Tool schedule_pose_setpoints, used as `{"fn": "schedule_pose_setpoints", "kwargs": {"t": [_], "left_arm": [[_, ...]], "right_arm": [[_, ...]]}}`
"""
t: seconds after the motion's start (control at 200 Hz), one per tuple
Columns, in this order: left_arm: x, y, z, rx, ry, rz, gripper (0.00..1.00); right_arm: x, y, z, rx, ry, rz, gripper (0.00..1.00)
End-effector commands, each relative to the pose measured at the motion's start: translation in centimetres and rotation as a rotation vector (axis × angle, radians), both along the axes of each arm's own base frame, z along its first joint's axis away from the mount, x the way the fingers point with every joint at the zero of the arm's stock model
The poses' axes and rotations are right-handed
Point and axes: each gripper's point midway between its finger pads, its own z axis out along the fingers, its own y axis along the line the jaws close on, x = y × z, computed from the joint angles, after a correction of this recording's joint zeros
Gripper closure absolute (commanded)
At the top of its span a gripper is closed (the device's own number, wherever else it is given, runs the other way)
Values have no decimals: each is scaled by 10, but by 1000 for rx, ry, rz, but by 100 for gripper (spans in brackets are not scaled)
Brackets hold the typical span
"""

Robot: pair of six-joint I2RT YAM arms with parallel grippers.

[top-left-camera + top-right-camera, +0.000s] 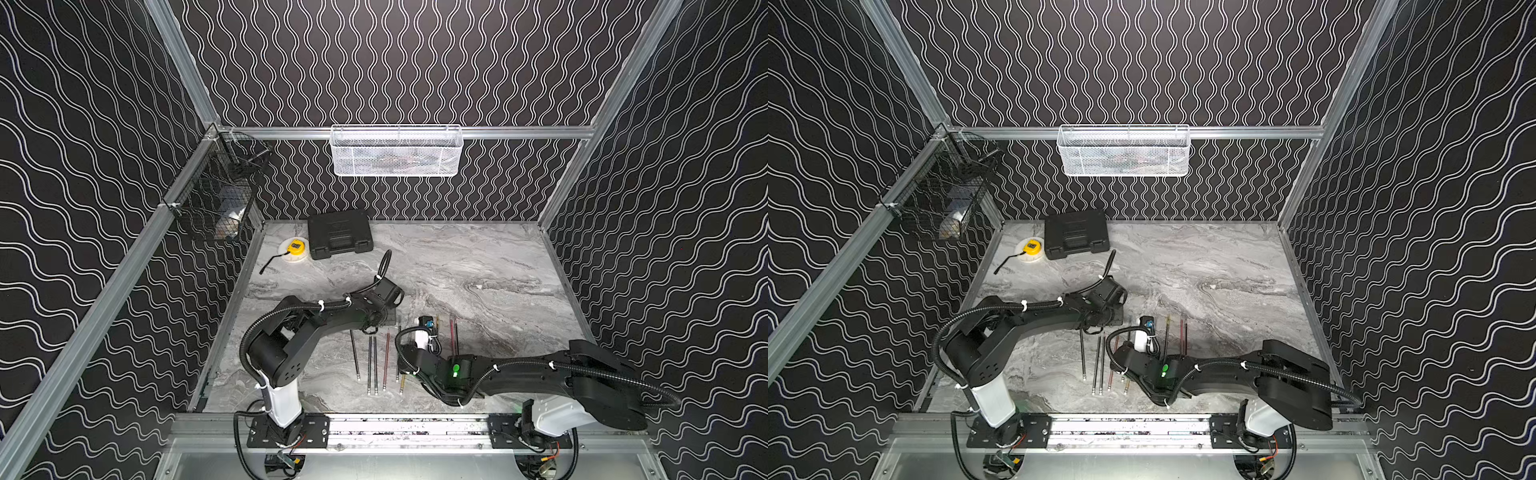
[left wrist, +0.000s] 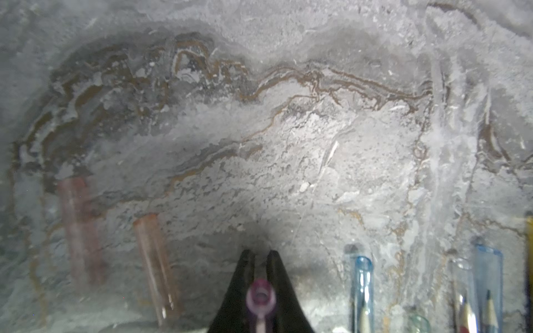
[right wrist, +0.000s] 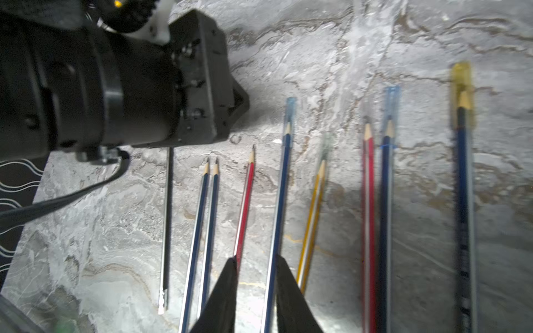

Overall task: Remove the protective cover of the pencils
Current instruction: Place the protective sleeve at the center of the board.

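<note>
Pencils (image 3: 281,187) lie in a row; left claw (image 2: 261,253) pinches pink cover (image 2: 250,299), right claw (image 3: 256,258) parted.

No text, brand, number or sign can be read in any view. In both top views the yellow tape measure (image 1: 295,247) has a dark patch on its face and the black case (image 1: 338,234) a faint marking on its lid, both too small to make out. In the right wrist view the dark blue pencil (image 3: 463,201), whose tip sits in a yellow cap (image 3: 462,75), bears pale print along its body, blurred past reading.
</note>
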Motion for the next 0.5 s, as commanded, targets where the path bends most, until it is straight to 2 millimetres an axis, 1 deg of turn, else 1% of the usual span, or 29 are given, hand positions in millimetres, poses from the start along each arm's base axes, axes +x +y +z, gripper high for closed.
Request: {"fn": "schedule_pose_setpoints", "kwargs": {"t": [0.0, 0.185, 0.305, 0.425, 0.495], "left_arm": [[-7, 6, -1, 46, 21, -10, 88], [-6, 5, 4, 36, 11, -9, 82], [-7, 5, 3, 40, 15, -10, 81], [-7, 3, 7, 31, 9, -15, 77], [-7, 3, 10, 27, 2, -13, 76]], "right_arm": [[5, -7, 5, 18, -27, -42, 74], [5, -10, 3, -4, -27, -50, 74], [5, -6, 0, -7, -20, -42, 73], [5, -2, -2, -21, -12, -37, 74], [5, -1, -4, -19, -9, -34, 73]]}}
